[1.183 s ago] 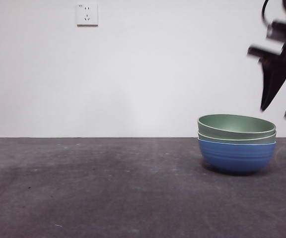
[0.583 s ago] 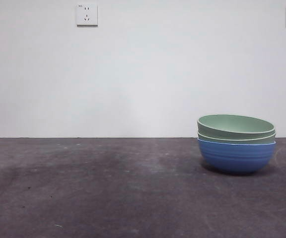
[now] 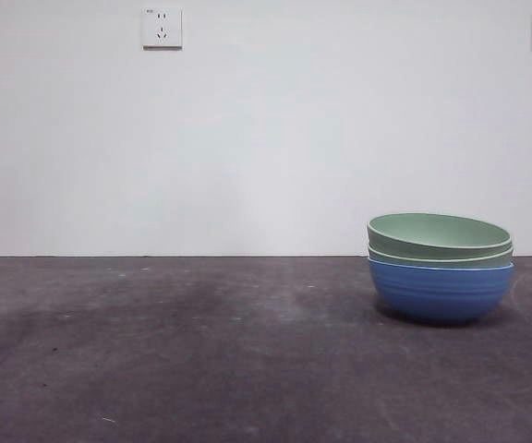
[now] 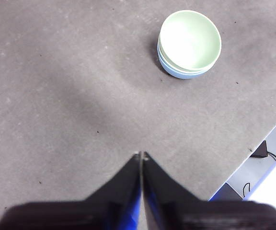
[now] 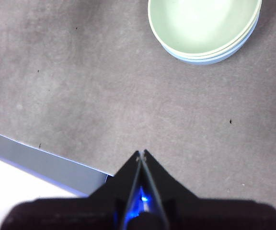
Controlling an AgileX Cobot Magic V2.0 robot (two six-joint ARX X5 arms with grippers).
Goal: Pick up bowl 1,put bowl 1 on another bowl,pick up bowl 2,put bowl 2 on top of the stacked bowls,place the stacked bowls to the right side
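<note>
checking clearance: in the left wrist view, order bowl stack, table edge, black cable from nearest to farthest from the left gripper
1. Table edge, off to one side of the shut left gripper.
2. The stacked bowls, ahead on the table; close to the cable's distance.
3. Black cable, just beyond the edge.

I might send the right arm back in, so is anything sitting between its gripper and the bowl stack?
Nothing visible does. In the right wrist view only bare grey table lies between the right gripper, jaws shut, and the stacked bowls. The front view shows the stack standing alone.
</note>
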